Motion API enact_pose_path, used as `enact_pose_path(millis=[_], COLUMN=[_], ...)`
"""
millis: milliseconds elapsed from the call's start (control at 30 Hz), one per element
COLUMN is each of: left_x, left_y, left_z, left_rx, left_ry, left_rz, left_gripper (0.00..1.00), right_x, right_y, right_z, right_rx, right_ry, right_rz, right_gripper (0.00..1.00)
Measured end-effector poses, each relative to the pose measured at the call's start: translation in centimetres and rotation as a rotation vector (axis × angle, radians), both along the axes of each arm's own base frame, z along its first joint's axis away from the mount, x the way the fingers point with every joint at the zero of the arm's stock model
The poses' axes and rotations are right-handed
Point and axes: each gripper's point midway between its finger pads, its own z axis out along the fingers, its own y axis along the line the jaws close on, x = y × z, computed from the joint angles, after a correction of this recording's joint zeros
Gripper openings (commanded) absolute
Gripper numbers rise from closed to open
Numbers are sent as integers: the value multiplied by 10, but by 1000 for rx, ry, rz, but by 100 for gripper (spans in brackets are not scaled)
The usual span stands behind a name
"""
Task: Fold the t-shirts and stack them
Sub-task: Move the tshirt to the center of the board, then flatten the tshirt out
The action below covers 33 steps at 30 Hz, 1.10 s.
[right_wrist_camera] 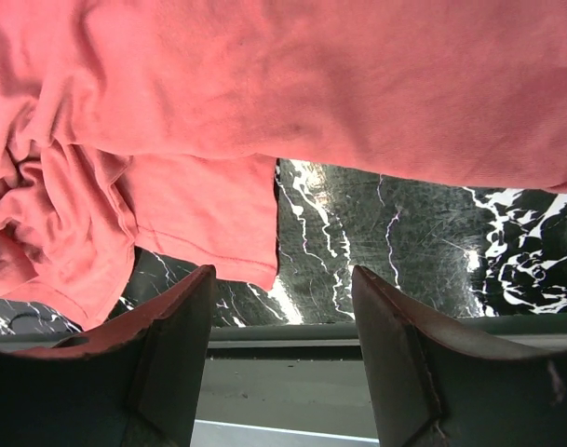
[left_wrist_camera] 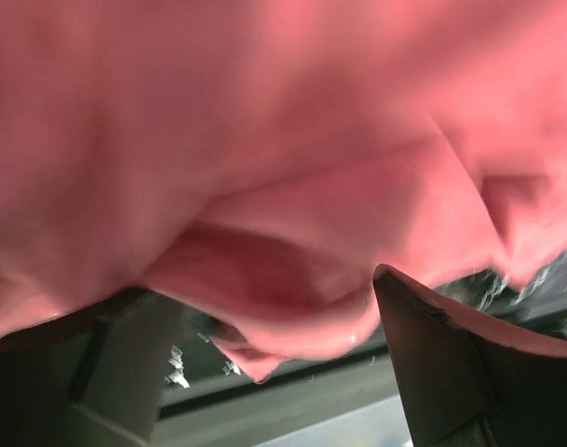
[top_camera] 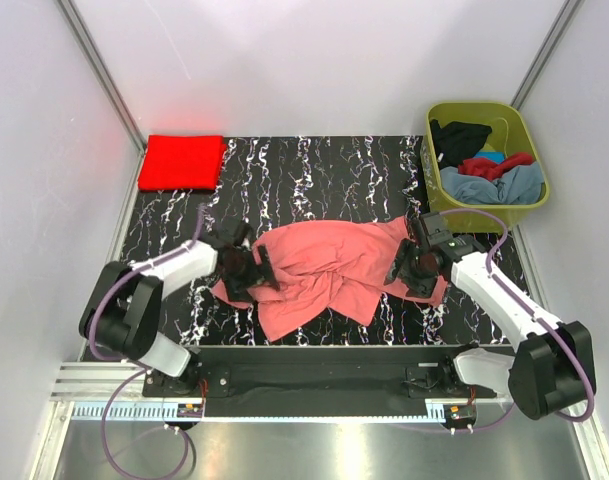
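Salmon pink t-shirt point(top_camera: 329, 268): lies crumpled and unfolded in the middle of the black, white-veined surface point(top_camera: 324, 180). One flap trails toward 6 o'clock.

Left pincer point(top_camera: 259, 268): at the 9 o'clock edge of the salmon pink t-shirt, over the cloth. In the left wrist view its fingers point(left_wrist_camera: 441, 363) stand wide apart. A thick fold of pink cloth bulges down between them, not pinched. I cannot tell whether the pads touch it.

Right pincer point(top_camera: 404, 268): at the 3 o'clock edge of the same shirt. In the right wrist view the two dark fingers point(right_wrist_camera: 171, 363) are spread wide with bare marbled surface showing in the gap. The pink cloth lies just beyond the tips, and nothing is held.

Bright red t-shirt point(top_camera: 181, 161): folded into a flat rectangle at the 10 o'clock corner of the surface, well apart from the pink one.

Olive-green tub point(top_camera: 532, 150): at 2 o'clock, at the far right corner of the surface.

Tub contents: a black t-shirt point(top_camera: 459, 135) toward 11 o'clock inside the tub, a dark red t-shirt point(top_camera: 496, 165) across the middle, and a grey-blue t-shirt point(top_camera: 489, 188) toward 6 o'clock. All are bundled loosely.
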Motion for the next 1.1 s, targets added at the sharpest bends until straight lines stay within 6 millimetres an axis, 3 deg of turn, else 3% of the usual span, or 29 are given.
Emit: enact_pose_path(millis=[233, 367, 467, 567, 700, 767, 867, 933, 1033, 1100], left_x=[48, 78, 88, 86, 72, 63, 32, 2, -49, -76], left_y=[51, 100, 138, 154, 154, 141, 113, 102, 86, 79], left_z=[-5, -4, -1, 13, 62, 94, 115, 98, 49, 30], left_rx=[-33, 31, 151, 250, 324, 300, 185, 121, 77, 64], left_ry=[45, 11, -36, -87, -230, -344, -461, -433, -259, -151], left_rz=[238, 337, 354, 322, 265, 234, 195, 175, 123, 95], left_gripper=[90, 90, 92, 96, 95, 92, 82, 79, 79, 82], right_x=[1, 9, 15, 19, 24, 29, 39, 46, 51, 51], right_y=[-4, -2, -3, -11, -25, -35, -54, -68, -82, -84], right_z=[6, 11, 13, 14, 5, -2, -10, -14, -18, -21], right_rx=[-19, -24, -40, -80, -138, -175, -207, -217, -223, -225], right_ry=[-23, -20, -24, -29, 1, 29, 68, 89, 109, 117], right_rz=[-1, 8, 13, 5, -12, -27, -75, -112, -151, -153], right_gripper=[68, 69, 69, 69, 69, 68, 66, 66, 65, 65])
